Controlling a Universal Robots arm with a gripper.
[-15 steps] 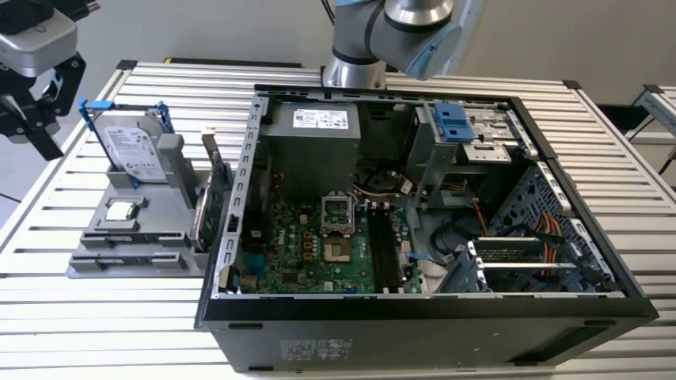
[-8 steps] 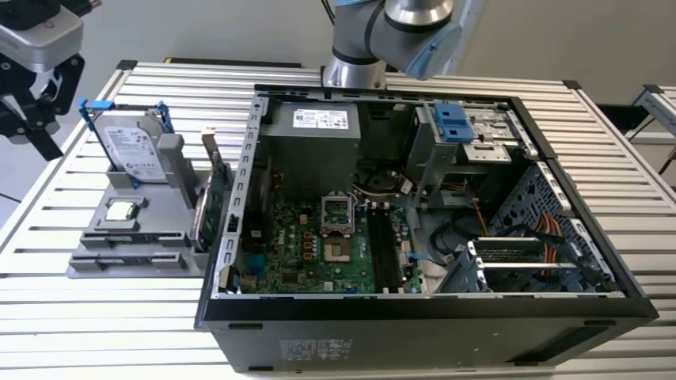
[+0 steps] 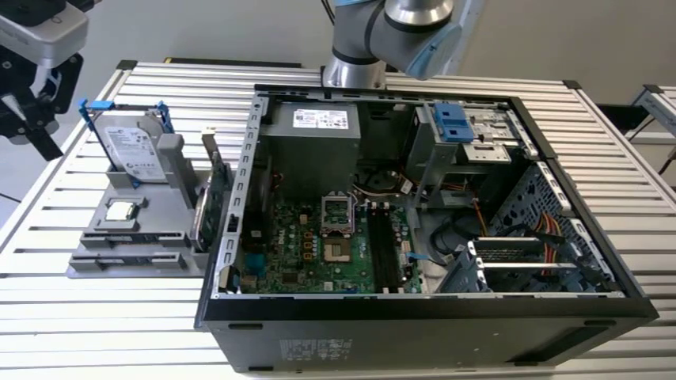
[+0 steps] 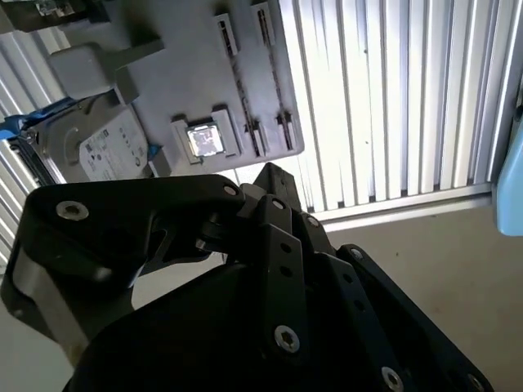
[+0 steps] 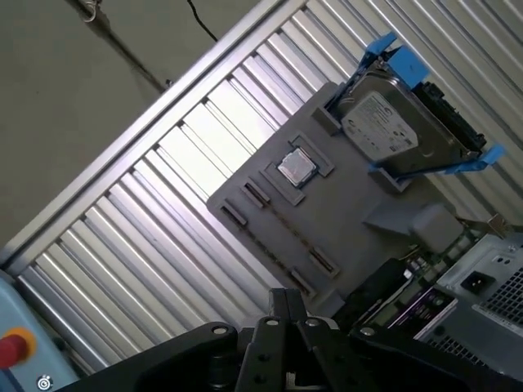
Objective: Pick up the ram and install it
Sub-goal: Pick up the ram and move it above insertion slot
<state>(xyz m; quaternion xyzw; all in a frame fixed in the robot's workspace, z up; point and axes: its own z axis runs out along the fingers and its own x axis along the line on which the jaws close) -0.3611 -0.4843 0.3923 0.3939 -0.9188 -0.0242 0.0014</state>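
My black gripper (image 3: 44, 146) hangs off the table's edge at the exterior view's left, above and beside the grey holder tray (image 3: 138, 269). In both wrist views its fingertips (image 5: 286, 300) (image 4: 274, 173) sit pressed together with nothing between them. They are well clear of the tray (image 5: 351, 212) below. The tray's two narrow slots (image 5: 278, 224) each hold a ram stick on edge. The ram is visible to me. Long dark memory slots (image 3: 382, 249) run beside the processor socket in the open computer case (image 3: 423, 305), and I cannot tell whether a stick sits in them.
On the tray are a hard drive in a blue carrier (image 3: 138, 150) and a small silver processor chip (image 3: 122, 210). A green expansion card (image 3: 217, 198) stands on edge between tray and case. The arm's base (image 3: 354, 71) rises behind the case. The table (image 3: 106, 317) is ribbed aluminium.
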